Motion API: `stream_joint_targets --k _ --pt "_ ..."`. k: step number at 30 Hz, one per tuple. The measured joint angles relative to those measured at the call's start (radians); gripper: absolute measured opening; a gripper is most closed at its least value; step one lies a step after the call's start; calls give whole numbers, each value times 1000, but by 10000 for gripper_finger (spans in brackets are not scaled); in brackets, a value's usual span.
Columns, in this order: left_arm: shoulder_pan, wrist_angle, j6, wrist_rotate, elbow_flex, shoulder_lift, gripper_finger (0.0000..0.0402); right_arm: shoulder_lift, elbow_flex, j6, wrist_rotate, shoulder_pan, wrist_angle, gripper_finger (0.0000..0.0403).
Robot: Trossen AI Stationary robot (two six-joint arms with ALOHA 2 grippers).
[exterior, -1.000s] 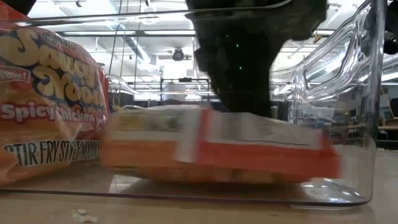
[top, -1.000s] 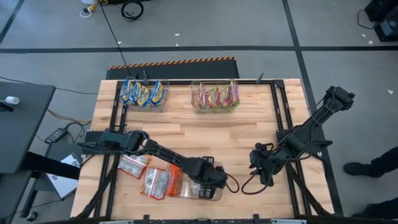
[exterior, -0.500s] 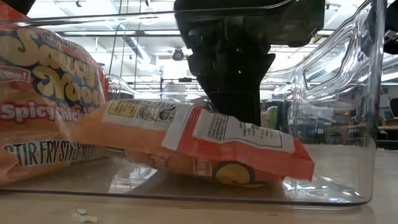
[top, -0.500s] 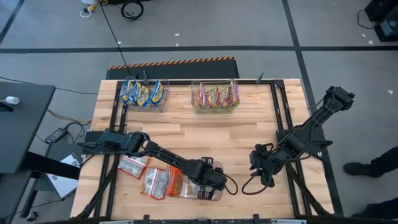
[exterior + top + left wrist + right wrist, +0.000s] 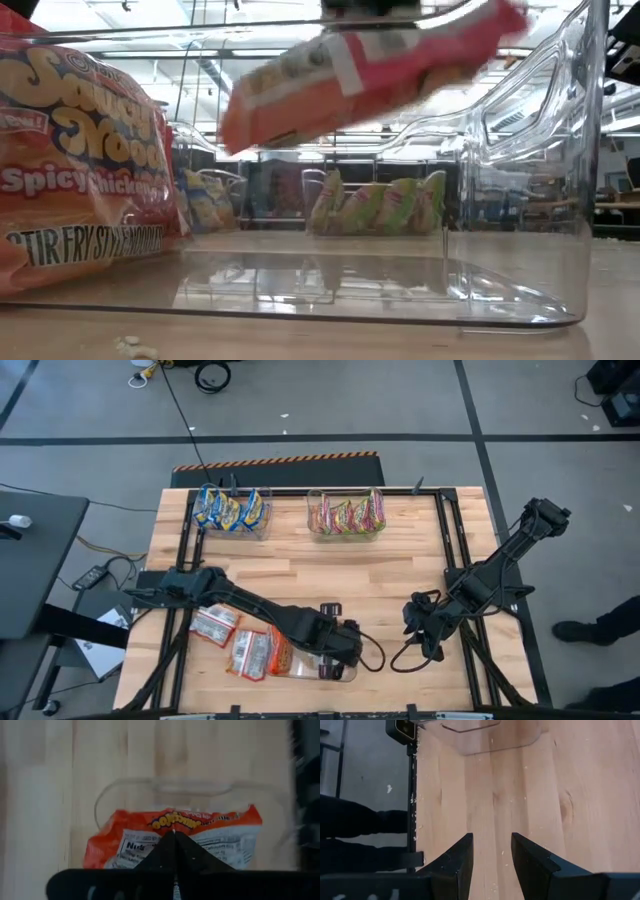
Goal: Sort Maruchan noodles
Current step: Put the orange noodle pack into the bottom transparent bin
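My left gripper [image 5: 335, 643] hangs over the clear bin [image 5: 345, 672] near the table's front edge, shut on an orange-red noodle packet [image 5: 370, 70]. That packet is up at the bin's rim. Another orange packet [image 5: 80, 170] stands at the bin's left end; whether it is inside the wall I cannot tell. Two more packets [image 5: 215, 625] [image 5: 250, 655] [image 5: 280, 650] lie on the wood left of the bin. My right gripper [image 5: 490, 855] stands open over bare wood at the table's right. My left gripper pinches the packet between its two shut fingers about midway along its length [image 5: 172, 824], on the side with the white label. The fingers slant down from above and hide the exact spot. The packet [image 5: 300, 110] is clear of the bin floor, tilted with one end higher.
Two clear bins stand along the far edge, one with blue-yellow packets [image 5: 232, 510], one with green-pink packets [image 5: 347, 515]. Black rails [image 5: 455, 550] run along the table's sides. Dark cables loop from the two grippers above the wood between the near bin and the right arm.
My left gripper has risen out of the near bin, taking the orange-red packet with it. The packet lay flat on the bin floor, then tipped with one end raised, and now hangs tilted at rim height, clear of the floor.
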Motion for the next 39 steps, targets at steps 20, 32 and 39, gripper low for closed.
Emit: stream_joint_targets --k 20,32,39 --pt "-37 533 122 -173 -205 -15 1 0 0 140 -33 29 6 138" --pt "-38 491 155 -243 -260 -66 1 0 0 224 -69 29 7 138" --pt "-37 806 134 -224 -479 -114 1 0 0 293 -68 31 11 138"
